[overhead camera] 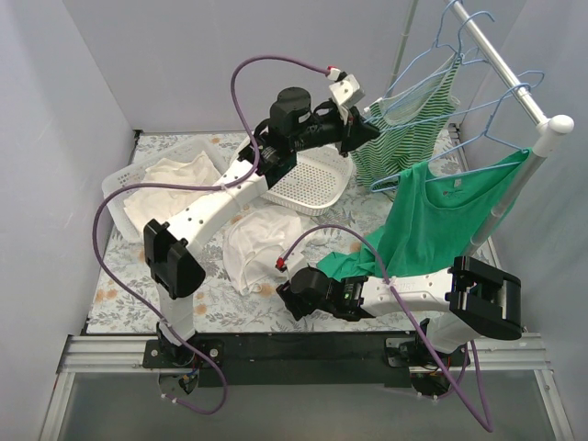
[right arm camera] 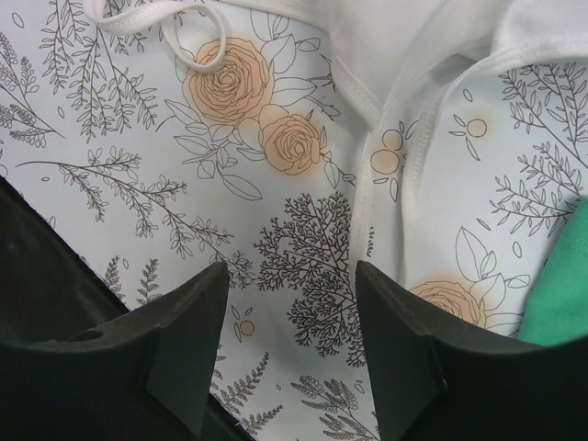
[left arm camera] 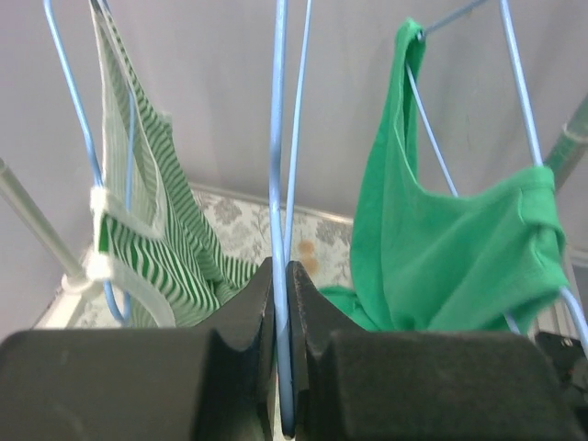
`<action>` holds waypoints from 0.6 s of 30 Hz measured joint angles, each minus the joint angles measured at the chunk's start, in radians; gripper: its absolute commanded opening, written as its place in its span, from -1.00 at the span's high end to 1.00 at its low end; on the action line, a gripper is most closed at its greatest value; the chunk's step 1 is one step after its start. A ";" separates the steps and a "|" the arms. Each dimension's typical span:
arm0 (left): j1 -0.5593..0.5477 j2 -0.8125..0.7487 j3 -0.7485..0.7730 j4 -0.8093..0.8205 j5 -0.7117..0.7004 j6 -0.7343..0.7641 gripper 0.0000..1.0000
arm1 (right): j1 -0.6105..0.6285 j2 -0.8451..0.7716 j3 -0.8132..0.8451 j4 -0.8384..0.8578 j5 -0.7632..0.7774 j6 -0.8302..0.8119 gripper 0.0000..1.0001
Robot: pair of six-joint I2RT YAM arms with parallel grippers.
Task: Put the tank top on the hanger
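Pinching a thin light-blue wire hanger (left arm camera: 277, 184) between its black fingers (left arm camera: 248, 312), the left gripper (left arm camera: 280, 272) is raised up at the clothes rail (overhead camera: 501, 62), its jaws closed tight on the wire with no gap showing. In the left wrist view the held wire runs upright between a green-and-white striped top (left arm camera: 156, 239) on one side and a solid green top (left arm camera: 441, 239) on the other, each hanging on its own blue hanger. The plain white sleeveless tank top (overhead camera: 262, 243) lies crumpled on the floral tablecloth (overhead camera: 129, 294), near the front of the table and just beside a white perforated plastic basket (overhead camera: 317, 179). The right gripper (right arm camera: 289, 285) sits low over the cloth just in front of the tank top, jaws spread apart and holding nothing; its wrist view shows the tank top's hemmed edge (right arm camera: 367, 184) beyond the fingertips and bare floral print between them.
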 measured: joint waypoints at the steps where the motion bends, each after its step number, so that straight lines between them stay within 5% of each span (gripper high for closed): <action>1: 0.001 -0.019 -0.027 -0.006 -0.002 0.006 1.00 | 0.000 0.000 0.000 -0.001 0.002 -0.001 -0.33; 18: 0.055 -0.552 -0.625 -0.076 -0.112 0.039 1.00 | 0.000 -0.068 0.000 -0.054 0.039 -0.007 -0.40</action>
